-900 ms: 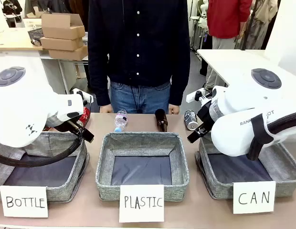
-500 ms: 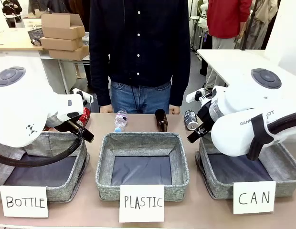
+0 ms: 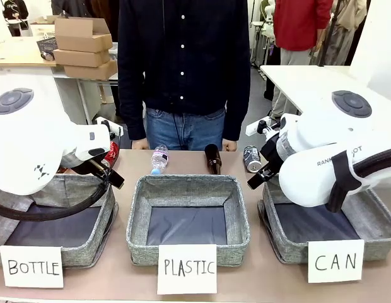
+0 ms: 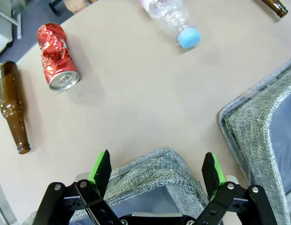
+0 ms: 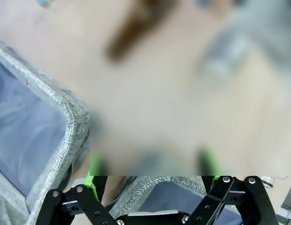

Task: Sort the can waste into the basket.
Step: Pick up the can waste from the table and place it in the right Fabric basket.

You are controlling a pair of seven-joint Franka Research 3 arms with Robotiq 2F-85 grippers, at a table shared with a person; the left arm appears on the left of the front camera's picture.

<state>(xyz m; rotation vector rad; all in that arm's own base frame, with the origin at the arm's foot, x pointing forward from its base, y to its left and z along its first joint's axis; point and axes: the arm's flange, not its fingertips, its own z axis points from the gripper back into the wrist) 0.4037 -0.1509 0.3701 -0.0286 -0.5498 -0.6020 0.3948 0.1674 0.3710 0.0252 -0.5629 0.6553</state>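
Two cans lie near the table's [image 3: 120,278] far edge. At the left you see the red can [image 4: 57,58], crumpled, its silver end showing; your left gripper [image 4: 157,171] hangs wide open, empty. Rightward, the dark can [image 3: 251,158] lies on its side. Your right gripper [image 5: 152,171], spread wide and empty, hangs over the basket [image 3: 290,251] lettered CAN, at the far left corner.

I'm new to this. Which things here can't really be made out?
- Right wrist view: blur smears the tabletop and the fingertips of the right gripper.
- Front view: the left arm hides most of the crushed red metal can.
- Left wrist view: the top edge cuts off a brown glass bottle.
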